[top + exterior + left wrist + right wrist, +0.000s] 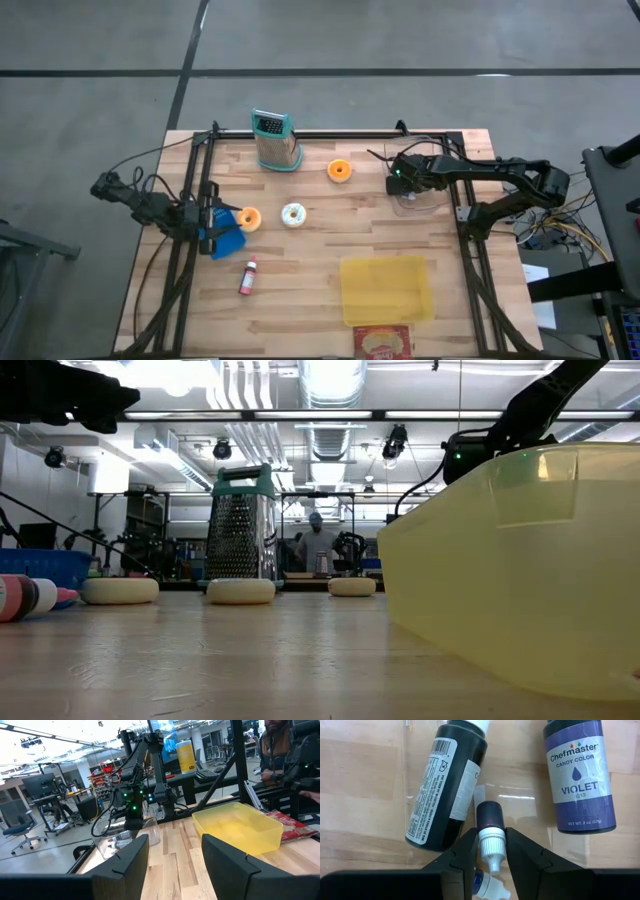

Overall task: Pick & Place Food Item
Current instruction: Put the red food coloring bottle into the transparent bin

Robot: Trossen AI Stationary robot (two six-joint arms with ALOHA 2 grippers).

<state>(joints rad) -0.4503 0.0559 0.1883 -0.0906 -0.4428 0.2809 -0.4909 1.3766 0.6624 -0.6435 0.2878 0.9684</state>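
The right claw [491, 851] hung low over a clear tub [415, 205] at the tabletop's [320, 290] right edge, its fingers [462, 852] spread to either side of a small bottle [490, 832] but not visibly pressing it; its fingertips touched the cap on both sides. That bottle lay flat among two larger ones, a dark bottle [447, 785] and a violet bottle [578, 775]. Its long axis ran straight down the gap between the fingers, white nozzle toward the wrist, dark body away.

It looked light, rigid and smooth, so likely to roll or slip. The best hold seemed to be across the dark body, just past the cap, square to the axis. The tapered nozzle would likely squirt out of a pinch.

The left claw [172, 855] waited open at the left edge, by a blue bin [225, 232].
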